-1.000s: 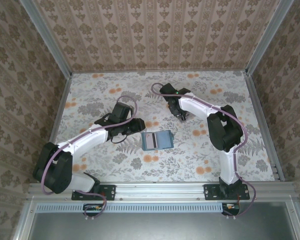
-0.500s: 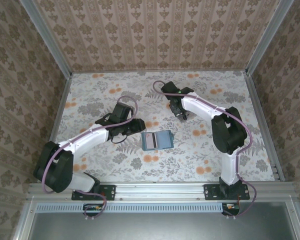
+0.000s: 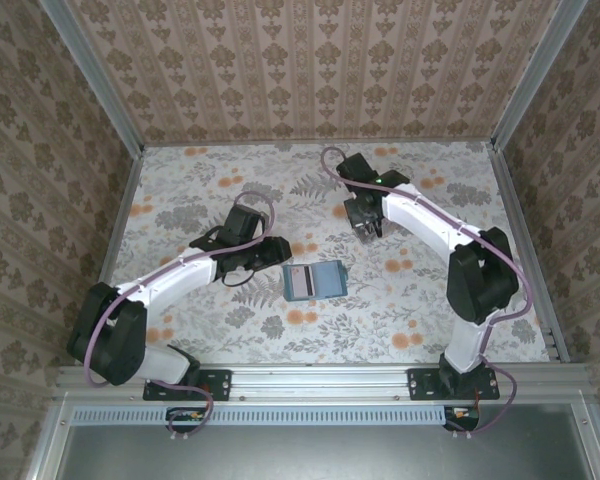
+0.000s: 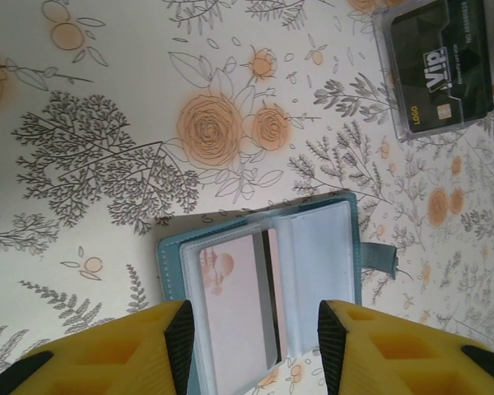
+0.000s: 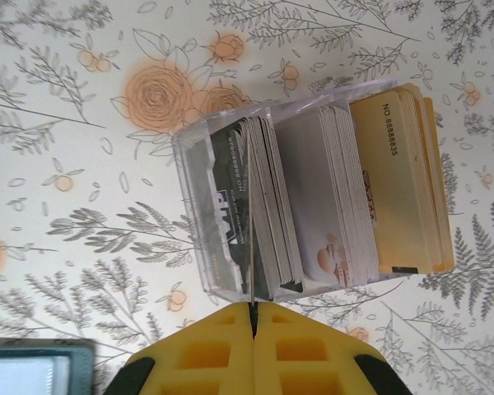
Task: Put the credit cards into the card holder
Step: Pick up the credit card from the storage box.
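Cream floral cloth covers the table (image 3: 180,200), and the teal card holder (image 3: 313,279) lies open near its centre, between the arms. Early days, I'd judge — one pink card (image 4: 230,304) sits in a pocket and the facing pocket looks empty. A clear box (image 5: 199,206) farther back is packed with credit cards (image 5: 329,189). My left gripper (image 4: 255,329) hovers over the holder, jaws apart, holding nothing. My right gripper (image 5: 253,317) is closed beside the box — perhaps pinching a card edge-on; I can't tell.
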